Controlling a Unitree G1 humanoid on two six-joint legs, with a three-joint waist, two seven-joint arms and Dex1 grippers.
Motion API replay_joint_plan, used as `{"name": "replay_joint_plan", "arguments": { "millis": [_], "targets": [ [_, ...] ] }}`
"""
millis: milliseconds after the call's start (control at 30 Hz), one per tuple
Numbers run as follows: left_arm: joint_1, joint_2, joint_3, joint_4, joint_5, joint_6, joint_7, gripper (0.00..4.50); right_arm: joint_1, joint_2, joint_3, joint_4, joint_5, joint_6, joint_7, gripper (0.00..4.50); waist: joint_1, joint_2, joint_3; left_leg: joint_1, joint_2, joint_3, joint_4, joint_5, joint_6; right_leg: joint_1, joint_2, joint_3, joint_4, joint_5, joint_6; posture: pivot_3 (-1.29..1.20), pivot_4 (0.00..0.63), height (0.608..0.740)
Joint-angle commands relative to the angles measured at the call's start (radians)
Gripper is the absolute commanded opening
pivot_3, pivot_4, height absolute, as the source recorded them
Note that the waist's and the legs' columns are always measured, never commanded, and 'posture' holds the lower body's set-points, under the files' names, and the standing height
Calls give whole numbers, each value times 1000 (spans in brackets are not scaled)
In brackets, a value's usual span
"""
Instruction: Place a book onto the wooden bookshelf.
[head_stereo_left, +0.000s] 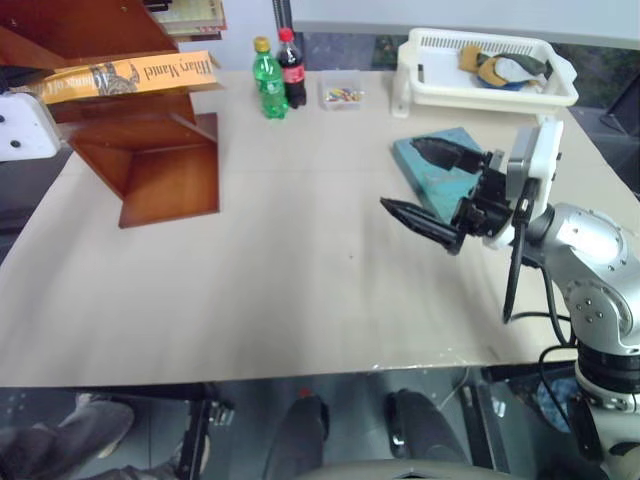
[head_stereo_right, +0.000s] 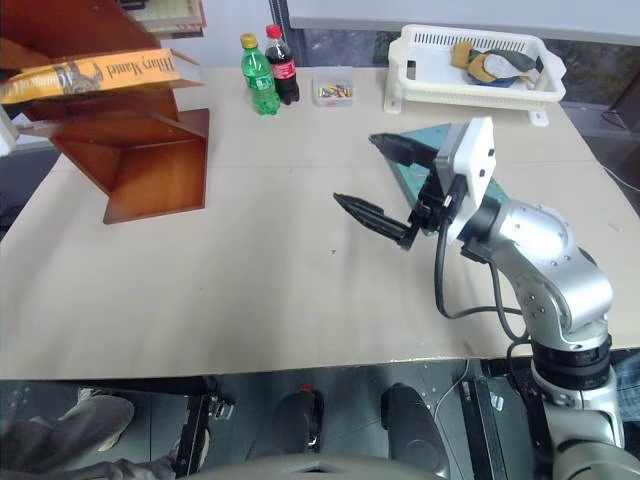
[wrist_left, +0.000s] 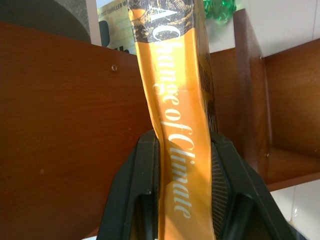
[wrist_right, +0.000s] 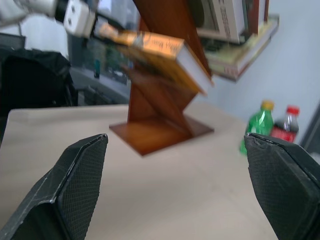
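The orange-yellow book (head_stereo_left: 130, 75) hangs at the far left, spine toward me, held crosswise against the upper part of the wooden bookshelf (head_stereo_left: 165, 170). My left gripper (wrist_left: 184, 137) is shut on its spine, with reddish shelf panels right behind it. I cannot tell whether the book rests on a ledge. My right gripper (head_stereo_left: 400, 175) stands open and empty above the table's right half, over a teal-blue book (head_stereo_left: 447, 187). In the right wrist view, the right gripper (wrist_right: 175, 137) points toward the book (wrist_right: 150, 47) and bookshelf (wrist_right: 160, 120).
A green bottle (head_stereo_left: 268, 85) and a cola bottle (head_stereo_left: 292, 68) stand at the back beside a small clear box (head_stereo_left: 341, 94). A white basket (head_stereo_left: 480, 97) with items sits at the back right. More books (head_stereo_left: 190, 12) lie on the shelf's top.
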Motion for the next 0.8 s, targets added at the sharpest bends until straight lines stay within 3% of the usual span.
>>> {"name": "replay_joint_plan", "arguments": {
  "millis": [33, 433, 600, 700, 800],
  "targets": [
    [-84, -2, -44, 126, 39, -34, 23, 848, -53, 0, -5, 24, -11, -53, 17, 4500, -3, 0, 0, 0, 0, 0, 0, 0, 0, 0, 0, 0, 0, 0, 0, 0, 150, 740],
    [-302, -126, -218, 455, 146, -126, 53, 848, -46, 3, 16, 29, -60, -91, -7, 4500, -5, 0, 0, 0, 1, 3, 0, 0, 0, -3, 1, 3, 2, 0, 0, 0, 150, 740],
    [-306, -94, -197, 508, 97, -153, 4, 2894, -37, 8, 15, 21, -60, -85, -32, 4500, -5, 1, -1, 0, 1, 3, 0, 0, 0, -3, 1, 3, 2, 0, 0, 0, 150, 740],
    [-269, -60, -162, 510, 44, -188, -7, 4404, -36, 9, 19, 26, -58, -85, -32, 4500, -5, 1, 0, 0, 1, 4, 0, 0, 0, -3, 1, 3, 2, 0, 0, 0, 150, 740],
    [-185, -25, -85, 487, -58, -227, -34, 4463, -38, 11, 27, 43, -62, -90, -21, 4500, -3, 0, 0, -1, 2, 4, 0, 0, 0, -4, 1, 3, 2, 0, 0, 0, 150, 740]
  ]
}}
